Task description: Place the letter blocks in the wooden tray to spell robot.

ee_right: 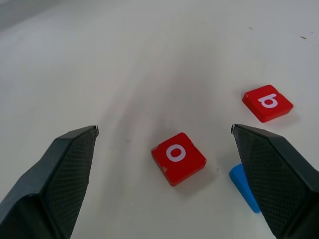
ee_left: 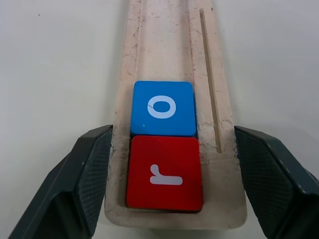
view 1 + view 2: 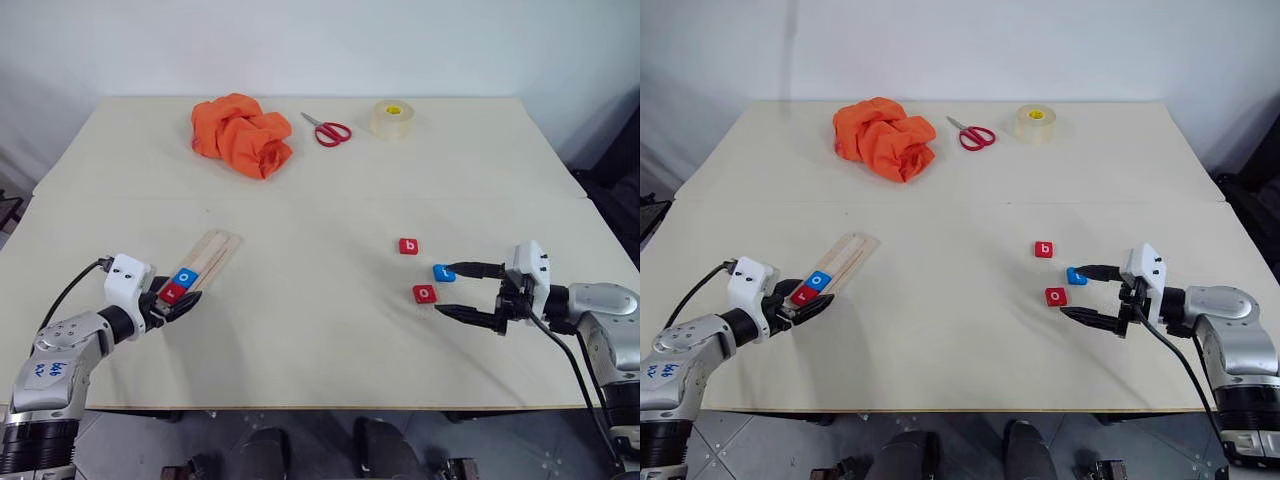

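Pale grooved wooden tray [image 3: 205, 258] lay at table's 8 o'clock, red r block [image 2: 164, 173] and blue o block [image 2: 163, 108] seated touching at near end. Left gripper [image 2: 164, 199] straddled that end, fingers apart. Right gripper [image 1: 164, 132] gaped wide above table, red o block [image 1: 178, 158] beyond its fingertips; red b block [image 1: 267, 102] and blue block [image 3: 443, 273] near, at 4 o'clock.

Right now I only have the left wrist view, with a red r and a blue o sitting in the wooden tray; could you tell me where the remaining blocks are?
Observer: Three lie loose on the table over on your right side: a red b, a blue block and a red o.
Operator: Thank you. Is the right gripper holding any of them?
Observer: No, the right gripper is open, with the red o lying on the table beyond its fingertips.
Operator: Is anything else on the table?
Observer: At the far edge: an orange cloth, red scissors and a tape roll.
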Robot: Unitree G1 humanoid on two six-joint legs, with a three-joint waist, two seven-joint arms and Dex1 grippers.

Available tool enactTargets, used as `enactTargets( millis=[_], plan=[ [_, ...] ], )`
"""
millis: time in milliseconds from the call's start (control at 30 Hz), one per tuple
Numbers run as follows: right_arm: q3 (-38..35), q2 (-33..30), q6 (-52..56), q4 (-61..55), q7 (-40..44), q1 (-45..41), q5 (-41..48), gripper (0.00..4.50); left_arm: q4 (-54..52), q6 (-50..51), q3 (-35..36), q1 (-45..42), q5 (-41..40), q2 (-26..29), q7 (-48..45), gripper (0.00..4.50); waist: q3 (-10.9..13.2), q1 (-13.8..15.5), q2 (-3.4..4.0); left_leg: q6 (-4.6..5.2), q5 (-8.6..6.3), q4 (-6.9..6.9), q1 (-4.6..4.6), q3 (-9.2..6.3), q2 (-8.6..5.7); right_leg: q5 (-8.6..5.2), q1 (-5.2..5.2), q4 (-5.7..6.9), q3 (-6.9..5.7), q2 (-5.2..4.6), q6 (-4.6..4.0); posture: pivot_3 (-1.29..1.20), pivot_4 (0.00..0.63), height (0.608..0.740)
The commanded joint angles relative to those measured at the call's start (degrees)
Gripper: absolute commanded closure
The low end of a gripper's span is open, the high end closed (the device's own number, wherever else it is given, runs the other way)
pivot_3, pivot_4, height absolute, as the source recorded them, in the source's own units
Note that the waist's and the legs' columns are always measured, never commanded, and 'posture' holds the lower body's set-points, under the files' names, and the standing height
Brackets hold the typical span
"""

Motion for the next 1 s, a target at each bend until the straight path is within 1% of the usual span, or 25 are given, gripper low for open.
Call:
enactTargets(
  millis=[33,167,333,500,667,767,1000],
  plan=[
    [-2.7,-1.5,-0.3,-1.6,0.2,0.4,1.5,0.00,1.6,-1.6,-1.3,1.1,0.2,-1.1,-2.0,1.10,0.0,0.1,0.01,0.00,0.00,0.00,0.00,0.00,0.00,0.00,0.00,0.00,0.00,-0.01,0.00,0.00,0.150,0.740],
    [-3.2,-1.9,-0.8,-1.1,0.8,0.1,1.2,0.00,1.8,-7.8,-2.3,0.0,0.5,-0.6,-6.2,1.10,0.0,0.1,0.01,0.00,0.00,0.00,0.00,0.01,0.00,0.00,0.00,0.00,0.00,-0.04,-0.01,0.00,0.150,0.740],
    [-3.5,-2.2,-1.3,-0.8,1.2,0.3,1.2,0.00,0.7,-9.6,-6.1,-4.2,0.8,1.3,-12.2,1.10,0.0,0.3,-0.01,0.00,0.00,0.00,-0.04,0.01,-0.01,0.00,-0.03,-0.04,0.00,-0.06,-0.01,0.00,0.150,0.740],
    [-3.9,-2.9,-1.4,-1.8,2.0,2.1,1.3,0.00,-1.1,-10.6,-14.3,-10.5,1.9,3.2,-21.3,1.10,0.0,0.5,-0.03,-0.01,-0.01,-0.01,-0.15,0.11,-0.18,0.00,-0.19,-0.02,0.04,0.08,-0.01,0.00,0.150,0.740],
    [-4.5,-2.3,-1.5,-2.9,0.7,3.1,1.3,0.00,-0.8,-10.8,-19.3,-15.4,2.5,2.3,-25.2,1.10,0.0,0.8,-0.06,-0.01,-0.03,0.01,-0.15,0.28,-0.18,0.00,-0.28,0.04,0.21,0.26,0.00,0.00,0.150,0.740],
    [-6.2,-1.9,-1.2,-5.8,-0.4,7.0,2.1,0.00,-0.2,-11.7,-24.7,-19.5,4.1,0.5,-28.7,1.10,0.0,1.3,-0.07,-0.01,-0.03,0.04,-0.17,0.33,-0.16,0.00,-0.39,0.13,0.25,0.34,0.01,0.00,0.150,0.740],
    [-9.5,-2.4,0.6,-11.8,-2.5,14.0,4.0,0.00,0.4,-13.9,-30.2,-22.2,6.3,-2.5,-32.1,1.10,0.1,1.4,-0.13,0.00,-0.03,0.22,-0.23,0.46,-0.16,0.02,-0.50,0.28,0.40,0.42,0.06,0.00,0.150,0.740]
  ],
)
